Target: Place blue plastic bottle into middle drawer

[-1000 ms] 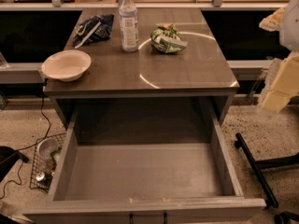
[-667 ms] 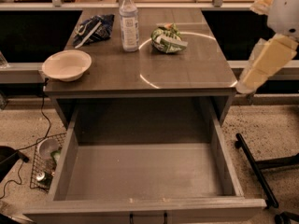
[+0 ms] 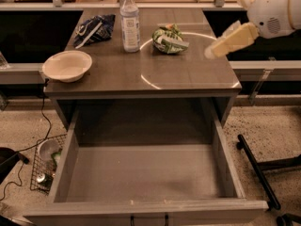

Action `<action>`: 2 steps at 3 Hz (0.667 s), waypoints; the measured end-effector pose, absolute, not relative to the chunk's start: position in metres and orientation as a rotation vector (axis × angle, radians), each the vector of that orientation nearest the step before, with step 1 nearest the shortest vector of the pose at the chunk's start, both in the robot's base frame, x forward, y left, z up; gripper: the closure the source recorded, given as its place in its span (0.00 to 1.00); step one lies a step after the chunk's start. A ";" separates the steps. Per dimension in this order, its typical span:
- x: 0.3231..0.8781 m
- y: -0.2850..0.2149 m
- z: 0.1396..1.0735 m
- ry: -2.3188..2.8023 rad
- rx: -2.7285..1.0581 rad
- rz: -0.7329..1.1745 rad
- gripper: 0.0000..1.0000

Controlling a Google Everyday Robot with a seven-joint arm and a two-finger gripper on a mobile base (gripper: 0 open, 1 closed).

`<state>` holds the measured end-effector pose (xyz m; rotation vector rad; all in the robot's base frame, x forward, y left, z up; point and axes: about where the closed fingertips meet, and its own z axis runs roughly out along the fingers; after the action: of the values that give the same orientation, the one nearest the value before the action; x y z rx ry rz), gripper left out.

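The blue plastic bottle, slim, clear and ribbed with a white screw cap and pale label, stands upright near the desk's back edge, left of centre. Below the front edge, the middle drawer is pulled out, a deep box of flat grey boards. The cream gripper hovers above the desk's right edge, well apart from the bottle; it is open.
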<state>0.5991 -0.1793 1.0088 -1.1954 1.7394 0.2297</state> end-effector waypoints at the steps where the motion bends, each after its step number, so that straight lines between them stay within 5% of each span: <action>1: 0.654 -0.143 1.038 1.531 -1.012 0.426 0.00; 2: 0.691 -0.111 1.052 1.425 -0.918 0.587 0.00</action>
<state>0.6906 -0.1106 1.0518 -0.9180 1.4252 0.5874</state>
